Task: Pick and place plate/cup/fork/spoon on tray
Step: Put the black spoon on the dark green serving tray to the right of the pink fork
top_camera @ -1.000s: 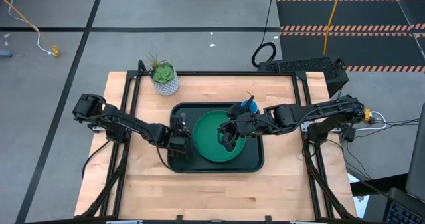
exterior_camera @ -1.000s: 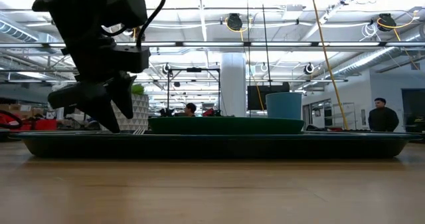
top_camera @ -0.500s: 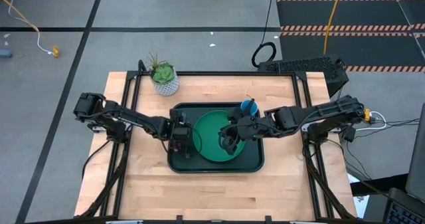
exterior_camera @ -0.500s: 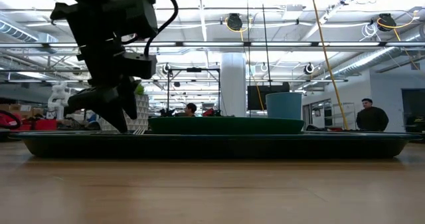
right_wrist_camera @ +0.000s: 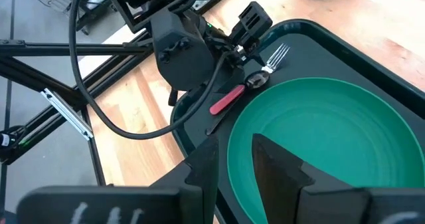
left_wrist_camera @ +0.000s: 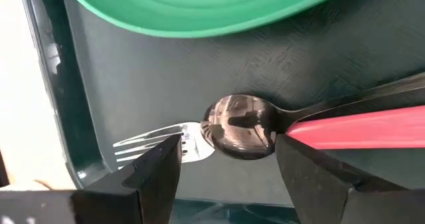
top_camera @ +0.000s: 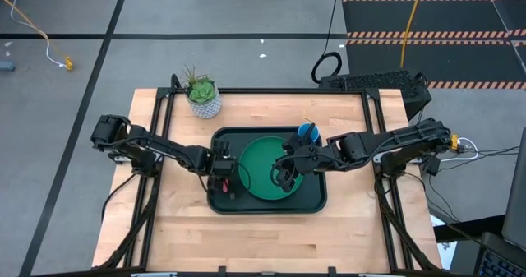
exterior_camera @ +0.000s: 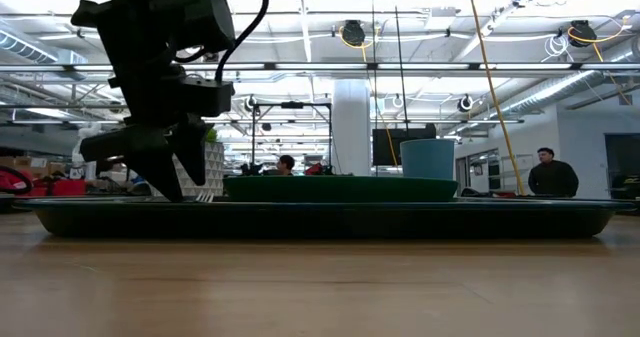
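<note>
The dark green-black tray (top_camera: 316,199) lies in the middle of the wooden table (top_camera: 271,240), with the green plate (top_camera: 259,166) resting flat inside it. The light-blue cup (top_camera: 309,132) stands upright in the tray's far right corner, just beside the plate's rim. Along the tray's left side, between the plate and the raised rim, the fork (left_wrist_camera: 362,127) and the spoon (left_wrist_camera: 240,125) lie together, the spoon's bowl overlapping the base of the fork's tines. The left gripper (left_wrist_camera: 229,174) hangs directly over this cutlery, its fingers (left_wrist_camera: 156,174) spread wide on either side of it and gripping nothing. The right gripper (top_camera: 282,175) hovers above the plate's right half, its fingers (right_wrist_camera: 282,164) partly parted and empty. A potted plant (top_camera: 202,94) stands on the table beyond the tray's far left corner.
</note>
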You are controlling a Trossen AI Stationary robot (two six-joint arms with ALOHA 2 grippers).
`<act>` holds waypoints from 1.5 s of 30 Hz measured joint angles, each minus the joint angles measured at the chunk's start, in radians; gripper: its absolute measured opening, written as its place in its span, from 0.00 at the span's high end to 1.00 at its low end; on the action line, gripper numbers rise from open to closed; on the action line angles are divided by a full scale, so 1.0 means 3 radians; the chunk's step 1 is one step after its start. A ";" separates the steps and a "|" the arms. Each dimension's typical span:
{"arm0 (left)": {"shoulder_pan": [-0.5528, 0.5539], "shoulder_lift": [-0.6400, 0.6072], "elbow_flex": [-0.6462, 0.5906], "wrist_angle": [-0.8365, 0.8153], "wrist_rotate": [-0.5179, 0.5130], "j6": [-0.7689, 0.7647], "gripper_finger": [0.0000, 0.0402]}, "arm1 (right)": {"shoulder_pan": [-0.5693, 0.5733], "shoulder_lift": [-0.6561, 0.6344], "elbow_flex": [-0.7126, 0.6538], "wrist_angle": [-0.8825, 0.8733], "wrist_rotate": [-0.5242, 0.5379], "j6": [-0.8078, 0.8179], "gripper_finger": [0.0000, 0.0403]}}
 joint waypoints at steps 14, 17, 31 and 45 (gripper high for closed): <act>0.0000 0.0007 0.0000 0.0049 0.0174 -0.0056 0.51 | 0.0000 0.0001 -0.0500 0.0446 -0.0121 0.0310 0.80; 0.0000 0.0007 0.0000 0.0041 0.0278 -0.0061 0.59 | 0.0016 0.0006 -0.0583 0.0585 -0.0123 0.0363 0.80; -0.0003 0.0012 0.0091 -0.0327 0.0892 0.0004 0.98 | 0.0001 -0.0106 -0.0595 0.0746 -0.0076 0.0242 0.80; 0.0006 0.0013 0.0550 -0.0967 0.0971 0.0053 1.00 | -0.0003 -0.0167 -0.0595 0.0731 -0.0012 0.0089 0.80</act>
